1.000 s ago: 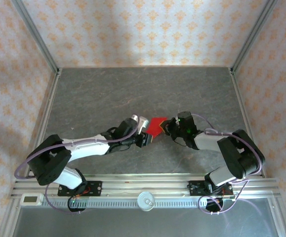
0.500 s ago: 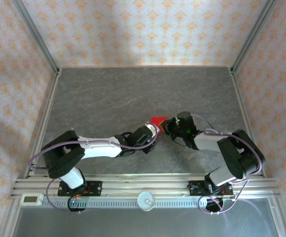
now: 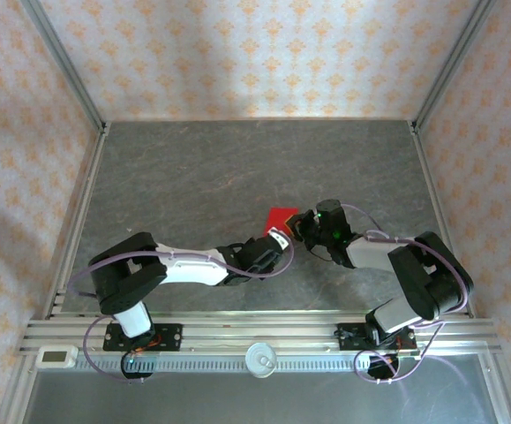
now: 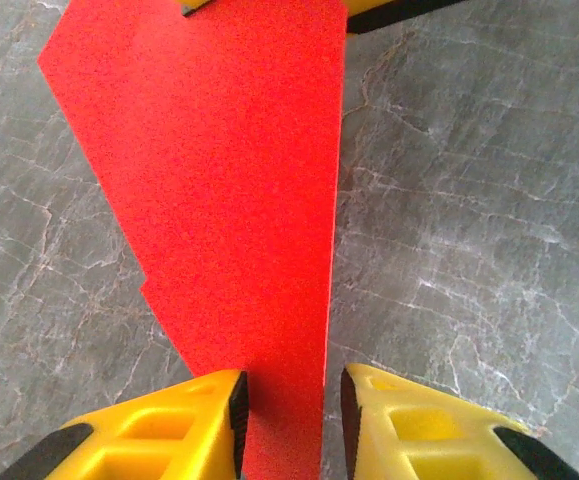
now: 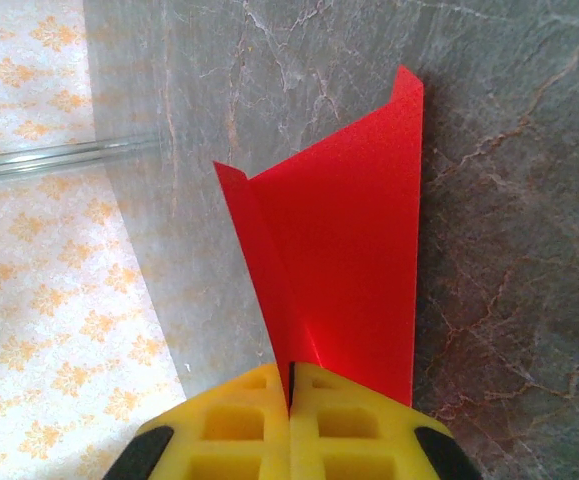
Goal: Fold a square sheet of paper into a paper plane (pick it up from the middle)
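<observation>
Grey, veined table [image 3: 193,168] is backed by orange-patterned walls [image 3: 255,53]; near its front middle, the folded red sheet of paper [image 3: 281,216] is found between the two arms. The right gripper [image 3: 304,228] is seen with its jaws pressed fully together on one end of the sheet, where a creased flap stands up. The left gripper [image 3: 277,239] is seen with jaws partly parted; the sheet's other end lies between the pads [image 4: 237,408], a narrow gap being left at one pad.
</observation>
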{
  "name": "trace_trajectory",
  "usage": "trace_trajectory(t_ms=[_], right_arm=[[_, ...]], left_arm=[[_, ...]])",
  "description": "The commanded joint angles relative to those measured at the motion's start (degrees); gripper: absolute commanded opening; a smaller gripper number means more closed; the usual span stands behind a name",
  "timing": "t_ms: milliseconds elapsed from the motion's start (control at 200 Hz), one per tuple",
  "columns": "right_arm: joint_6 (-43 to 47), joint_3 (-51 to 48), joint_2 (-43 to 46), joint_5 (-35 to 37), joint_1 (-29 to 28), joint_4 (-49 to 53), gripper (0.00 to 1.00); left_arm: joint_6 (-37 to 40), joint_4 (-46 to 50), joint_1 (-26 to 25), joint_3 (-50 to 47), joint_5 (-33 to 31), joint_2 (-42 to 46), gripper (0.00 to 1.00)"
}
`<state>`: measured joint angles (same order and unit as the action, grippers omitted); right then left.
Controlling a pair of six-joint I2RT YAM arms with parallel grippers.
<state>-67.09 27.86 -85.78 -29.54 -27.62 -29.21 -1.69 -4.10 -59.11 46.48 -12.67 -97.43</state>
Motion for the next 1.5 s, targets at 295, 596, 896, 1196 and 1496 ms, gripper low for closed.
trace_trajectory(t_ms=[295, 596, 896, 1196, 1496], right_arm=[[-0.17, 1.66, -0.27, 0.31, -0.31, -0.61, 0.00], [-0.15, 1.46, -0.17, 0.54, -0.26, -0.46, 0.00], [0.05, 1.98, -0.61, 0.21, -0.26, -0.38, 0.00], [7.10, 4.48, 3.13, 5.03, 0.88, 10.83, 0.16], [13.20, 0.71, 19.13, 19.21, 4.28, 24.29, 0.33]], left_arm=[[1.96, 1.86, -1.36, 1.24, -5.83, -1.43, 0.24], [2.26, 1.65, -1.45, 0.99, -6.23, -1.40, 0.18], [2.54, 1.20, -1.55, 0.44, -6.41, -1.44, 0.13], [0.79, -0.92, -1.54, -1.26, -6.30, -0.77, 0.04], [-3.20, -5.30, -0.04, -4.18, 0.18, 0.21, 0.02]])
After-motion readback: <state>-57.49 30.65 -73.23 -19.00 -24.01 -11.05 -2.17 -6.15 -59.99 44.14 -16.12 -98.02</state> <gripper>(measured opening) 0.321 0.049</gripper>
